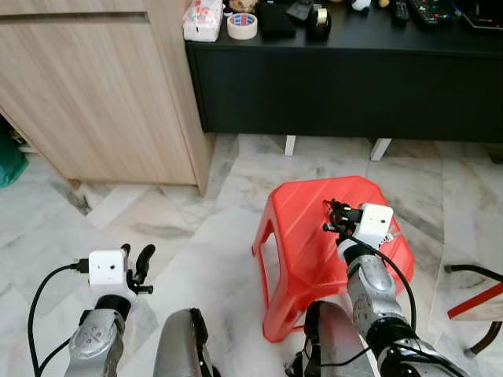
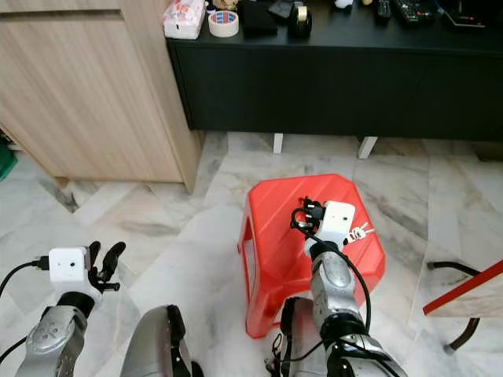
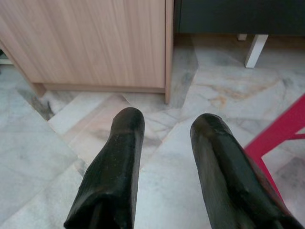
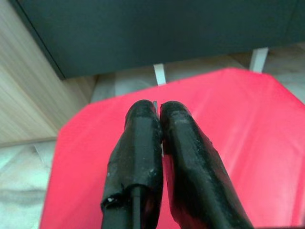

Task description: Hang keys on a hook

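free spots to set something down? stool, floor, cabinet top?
Bare marble floor between the wooden cabinet and red stool. The stool's left half is bare; the right gripper and keys take its right side. The black cabinet top is crowded: tape roll, remotes.

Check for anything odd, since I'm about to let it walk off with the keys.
The keys are over the red stool, beside the right wrist, likely held in the right gripper, whose fingers are pressed shut on something thin and metallic. The left gripper is open over the floor. No hook is in sight.
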Motion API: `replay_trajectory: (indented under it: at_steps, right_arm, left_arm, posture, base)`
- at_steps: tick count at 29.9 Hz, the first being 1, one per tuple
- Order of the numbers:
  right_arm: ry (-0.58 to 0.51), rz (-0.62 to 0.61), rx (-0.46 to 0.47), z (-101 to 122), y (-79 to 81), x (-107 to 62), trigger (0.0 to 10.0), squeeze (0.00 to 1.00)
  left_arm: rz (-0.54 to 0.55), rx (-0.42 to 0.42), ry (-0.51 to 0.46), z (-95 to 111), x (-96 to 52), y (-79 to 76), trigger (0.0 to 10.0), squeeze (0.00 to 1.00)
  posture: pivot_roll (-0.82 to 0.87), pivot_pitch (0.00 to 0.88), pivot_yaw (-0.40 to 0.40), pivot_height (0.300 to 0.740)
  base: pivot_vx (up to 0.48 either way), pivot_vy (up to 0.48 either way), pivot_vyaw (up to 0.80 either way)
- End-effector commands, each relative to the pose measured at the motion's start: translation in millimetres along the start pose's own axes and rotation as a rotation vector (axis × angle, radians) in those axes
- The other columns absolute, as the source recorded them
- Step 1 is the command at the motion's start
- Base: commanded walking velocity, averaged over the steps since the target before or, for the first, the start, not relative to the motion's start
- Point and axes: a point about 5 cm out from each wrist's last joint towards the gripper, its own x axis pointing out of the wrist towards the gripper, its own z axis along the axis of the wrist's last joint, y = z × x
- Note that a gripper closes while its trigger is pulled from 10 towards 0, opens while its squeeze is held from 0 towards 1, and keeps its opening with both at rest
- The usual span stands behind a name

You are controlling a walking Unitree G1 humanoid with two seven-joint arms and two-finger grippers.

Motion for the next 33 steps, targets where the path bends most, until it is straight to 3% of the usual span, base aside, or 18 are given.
replay_trajectory:
  at_steps: [1, 9, 14, 15, 17, 18, 24, 33]
  right_arm:
    - [-0.045, 0.023, -0.011, 8.6, 3.3, 2.8, 0.0, 0.00]
    - [-0.108, 0.032, -0.050, 17.6, 1.6, 0.6, 0.0, 0.00]
    - [-0.147, 0.013, -0.073, 21.6, -8.6, -8.2, 0.0, 0.00]
    - [-0.150, 0.008, -0.080, 21.9, -9.9, -10.0, 2.8, 0.00]
    - [-0.146, 0.001, -0.095, 21.6, -12.2, -11.9, 2.8, 0.00]
    - [-0.142, -0.005, -0.100, 21.6, -13.7, -13.0, 10.0, 0.00]
    - [-0.119, -0.047, -0.106, 22.7, -23.5, -15.8, 10.0, 0.00]
    - [-0.096, -0.048, -0.097, 24.0, -19.2, -11.6, 10.0, 0.00]
  left_arm:
    - [0.015, 0.022, 0.011, -4.0, -0.5, 4.8, 10.0, 0.00]
    - [0.038, 0.010, 0.001, -6.5, 8.0, 7.2, 10.0, 0.00]
    - [0.065, -0.018, 0.056, -24.0, 10.4, 9.1, 10.0, 0.00]
    - [0.072, -0.019, 0.071, -28.0, 9.2, 10.2, 10.0, 0.00]
    - [0.085, -0.033, 0.100, -35.7, 7.9, 11.1, 10.0, 0.00]
    - [0.093, -0.040, 0.125, -41.8, 5.6, 12.2, 10.0, 0.00]
    - [0.122, -0.083, 0.262, -77.8, -11.1, 12.9, 10.0, 0.00]
    - [0.132, -0.091, 0.262, -84.2, -14.0, 11.7, 10.0, 0.00]
  posture:
    - [0.10, 0.082, -0.006, 0.566]
    - [0.09, 0.025, -0.018, 0.566]
    - [0.08, 0.000, -0.032, 0.566]
    - [0.08, 0.000, -0.032, 0.566]
    - [0.07, 0.000, -0.037, 0.566]
    - [0.06, 0.000, -0.037, 0.566]
    - [0.04, 0.000, -0.040, 0.566]
    - [0.05, 0.000, -0.044, 0.566]
  base:
    - [0.000, 0.000, 0.00]
    - [0.000, 0.000, 0.00]
    - [0.000, 0.000, 0.00]
    - [0.000, 0.000, 0.00]
    - [0.000, 0.000, 0.00]
    - [0.000, 0.000, 0.00]
    - [0.000, 0.000, 0.00]
    - [0.000, 0.000, 0.00]
